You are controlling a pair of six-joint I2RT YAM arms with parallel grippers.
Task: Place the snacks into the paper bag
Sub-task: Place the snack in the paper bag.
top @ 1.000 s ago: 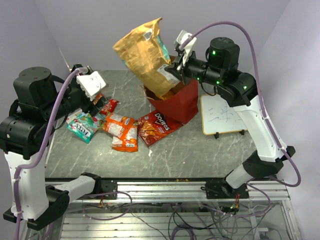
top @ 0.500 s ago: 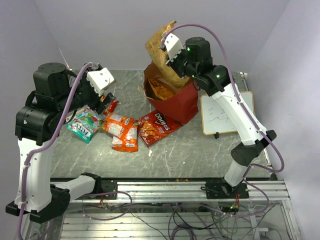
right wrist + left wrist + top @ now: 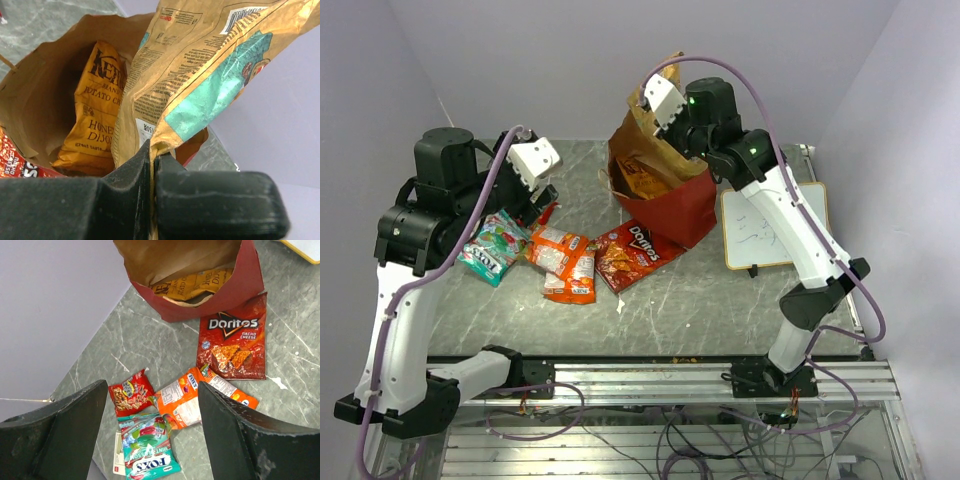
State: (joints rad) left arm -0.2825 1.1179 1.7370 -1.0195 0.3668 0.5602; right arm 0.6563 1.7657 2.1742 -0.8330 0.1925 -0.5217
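Observation:
The red paper bag [image 3: 682,205] stands at the table's back middle, mouth open. My right gripper [image 3: 665,128] is shut on the side edge of the large kraft-brown pouch [image 3: 200,65] and holds its lower part inside the bag [image 3: 40,100], beside an orange-yellow chip bag [image 3: 95,110]. My left gripper [image 3: 152,385] is open and empty, high above the loose packets: a Doritos pack [image 3: 232,337], an orange pack [image 3: 185,400], a small red pack [image 3: 131,392] and a teal-white pack [image 3: 147,452].
A wood-framed whiteboard [image 3: 770,228] stands right of the bag. The loose packets lie left and in front of the bag [image 3: 220,297]. The wall rises close behind the bag.
My right gripper has carried the kraft pouch right and down into the bag's mouth. My left arm has come down and shifted slightly right over the loose packets.

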